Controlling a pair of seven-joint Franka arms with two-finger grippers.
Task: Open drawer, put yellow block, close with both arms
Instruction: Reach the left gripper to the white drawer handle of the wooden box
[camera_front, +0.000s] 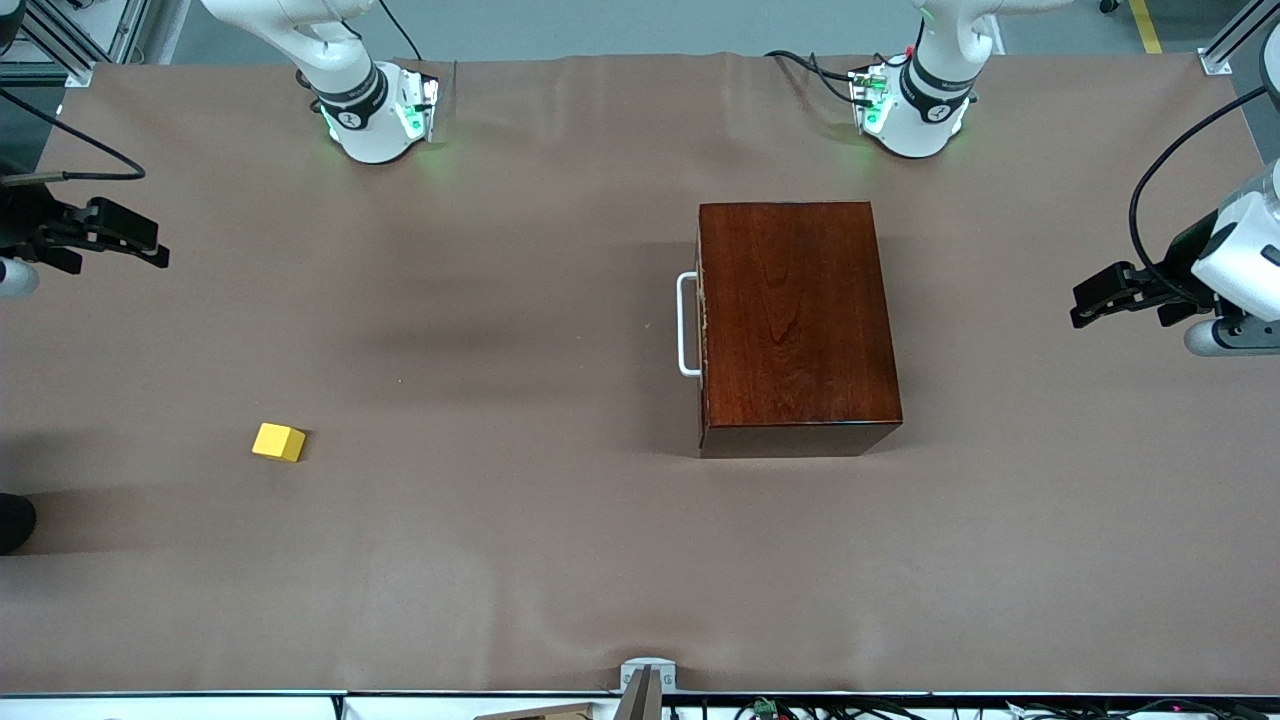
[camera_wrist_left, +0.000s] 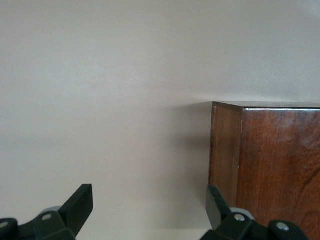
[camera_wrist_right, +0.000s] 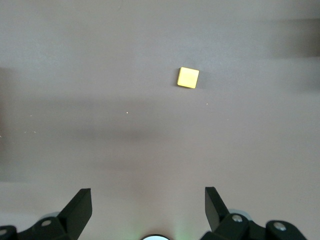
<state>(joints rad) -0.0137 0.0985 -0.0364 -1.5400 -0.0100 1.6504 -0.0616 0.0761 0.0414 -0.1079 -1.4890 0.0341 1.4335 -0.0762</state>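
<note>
A glossy reddish-brown wooden box stands on the table toward the left arm's end, its drawer shut with the white bar handle facing the right arm's end. The yellow block lies on the cloth toward the right arm's end, nearer the front camera than the box. My left gripper hovers open at the left arm's end, apart from the box. My right gripper hangs open at the right arm's end; its wrist view shows the block well clear of its fingers. Both grippers hold nothing.
A brown cloth covers the whole table. The two arm bases stand along the table edge farthest from the front camera. A small metal clamp sits at the nearest edge.
</note>
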